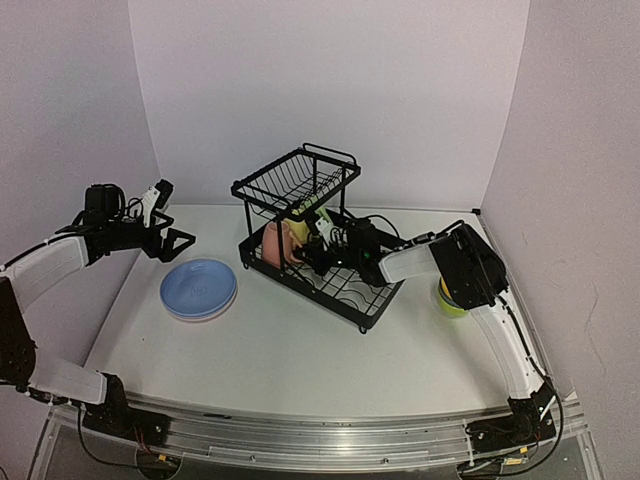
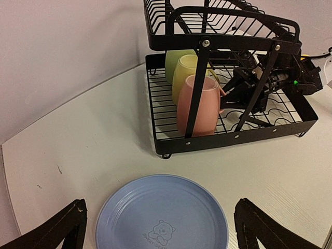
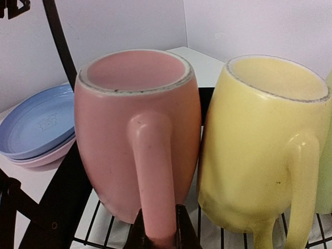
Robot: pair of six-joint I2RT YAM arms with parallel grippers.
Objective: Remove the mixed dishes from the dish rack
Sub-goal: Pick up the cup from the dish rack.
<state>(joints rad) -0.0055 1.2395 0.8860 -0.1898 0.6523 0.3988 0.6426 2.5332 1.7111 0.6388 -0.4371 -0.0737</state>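
The black wire dish rack [image 1: 300,225] stands mid-table. In its lower tray a pink mug [image 3: 135,124], a yellow mug [image 3: 259,150] and a pale-green mug [image 2: 175,59] stand in a row, bottoms up. My right gripper [image 3: 159,233] is inside the lower tray [image 1: 318,252], shut on the pink mug's handle [image 3: 153,176]. A blue plate [image 2: 162,218] lies on a pink plate [image 3: 46,155] on the table left of the rack. My left gripper [image 2: 161,205] is open and empty above the blue plate [image 1: 199,288].
Yellow and green bowls [image 1: 451,298] sit on the table right of the rack, partly hidden by the right arm. The rack's upper basket [image 1: 297,178] and its uprights [image 2: 199,88] hang over the mugs. White walls close in the back and sides.
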